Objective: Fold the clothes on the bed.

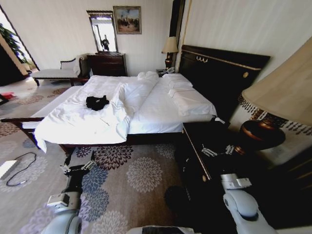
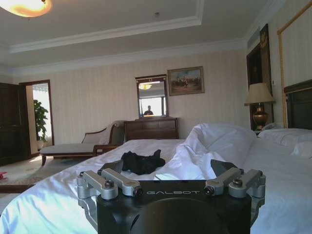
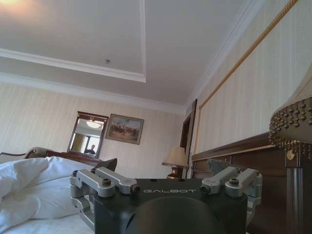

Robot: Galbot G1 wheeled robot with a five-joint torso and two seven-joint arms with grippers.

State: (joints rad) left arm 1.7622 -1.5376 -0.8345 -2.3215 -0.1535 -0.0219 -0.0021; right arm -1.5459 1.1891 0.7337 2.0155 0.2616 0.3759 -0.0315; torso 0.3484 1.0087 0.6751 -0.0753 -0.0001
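One black T-shirt (image 1: pixel 97 102) lies crumpled on the white duvet (image 1: pixel 78 124) of the bed (image 1: pixel 146 105), toward the robot's left side of the mattress and well short of the pillows (image 1: pixel 187 100) at the dark headboard (image 1: pixel 219 73). A ridge of bunched duvet rises just to its right in the head view. In the left wrist view the same shirt (image 2: pixel 142 162) sits as a dark heap on the bedding, beyond the claw.

Both arms are low, in front of the bed and apart from it. The left gripper (image 1: pixel 77 168) hangs over the patterned carpet (image 1: pixel 131 175) near the bed's side edge, its fingers spread wide and holding nothing (the wrist view shows the left gripper (image 2: pixel 165 168) with clear space between the two fingertips). The right gripper (image 1: pixel 218 150) is over the dark nightstand (image 1: pixel 195 141) beside the bed, close to the lamp (image 1: pixel 273 107); it too stands wide open and empty, as its own wrist view confirms (image 3: pixel 163 168).

Across the room, a dresser (image 1: pixel 107 64) with a mirror stands against the far wall, with a chaise (image 1: pixel 58 72) to its left.
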